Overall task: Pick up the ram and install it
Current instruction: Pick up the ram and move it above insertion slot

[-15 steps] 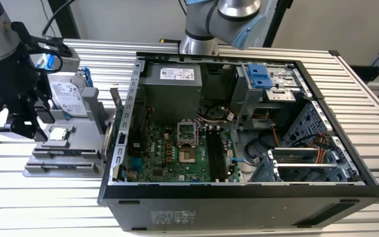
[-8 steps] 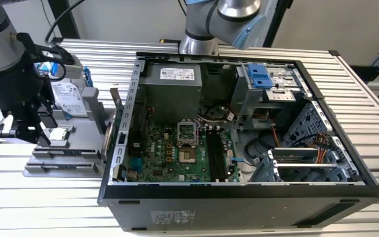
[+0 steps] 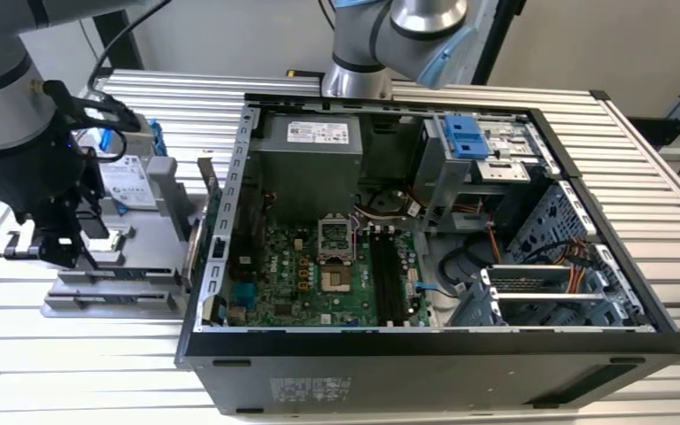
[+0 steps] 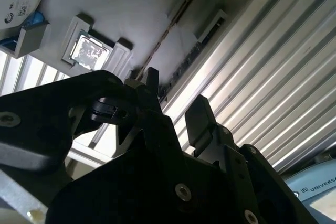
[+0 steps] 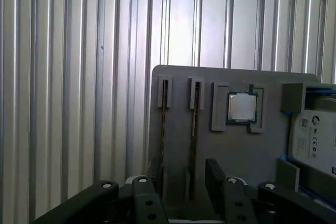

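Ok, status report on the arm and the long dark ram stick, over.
Black gripper open, low over gray slotted holder. Long dark ram stick on edge in its slot, not gripped. Second stick beside it; nothing seen in the way.

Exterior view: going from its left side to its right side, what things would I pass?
In order: grey plastic parts holder → green motherboard → blue plastic latch → silver perforated metal drive cage.
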Controlling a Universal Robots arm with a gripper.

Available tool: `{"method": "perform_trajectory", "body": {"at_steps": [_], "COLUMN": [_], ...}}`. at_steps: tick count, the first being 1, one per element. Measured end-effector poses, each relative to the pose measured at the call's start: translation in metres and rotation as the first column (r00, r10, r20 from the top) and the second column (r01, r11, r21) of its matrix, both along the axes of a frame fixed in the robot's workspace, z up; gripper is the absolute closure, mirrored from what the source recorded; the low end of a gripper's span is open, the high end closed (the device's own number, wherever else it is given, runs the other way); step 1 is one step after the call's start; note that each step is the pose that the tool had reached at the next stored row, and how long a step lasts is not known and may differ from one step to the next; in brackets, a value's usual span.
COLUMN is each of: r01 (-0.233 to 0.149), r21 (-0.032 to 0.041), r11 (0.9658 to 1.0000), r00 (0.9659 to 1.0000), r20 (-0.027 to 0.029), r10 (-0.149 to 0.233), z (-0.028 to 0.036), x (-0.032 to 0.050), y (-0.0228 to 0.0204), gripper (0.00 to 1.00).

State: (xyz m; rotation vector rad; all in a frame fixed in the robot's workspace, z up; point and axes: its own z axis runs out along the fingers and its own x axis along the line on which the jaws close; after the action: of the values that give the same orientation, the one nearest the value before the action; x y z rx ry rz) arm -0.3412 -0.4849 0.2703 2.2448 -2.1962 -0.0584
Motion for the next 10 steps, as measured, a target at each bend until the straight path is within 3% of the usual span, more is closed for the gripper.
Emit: {"method": "perform_trajectory", "body": {"at_steps": [10], "r01": [0.021], "r21": [-0.0014], "r11": [0.9998], "r00": [0.9998], "r20": [-0.0001], "r10": [-0.021], "z": [-0.0159], "x": [0.0001], "y": [-0.0027], "gripper": [0.0]}}
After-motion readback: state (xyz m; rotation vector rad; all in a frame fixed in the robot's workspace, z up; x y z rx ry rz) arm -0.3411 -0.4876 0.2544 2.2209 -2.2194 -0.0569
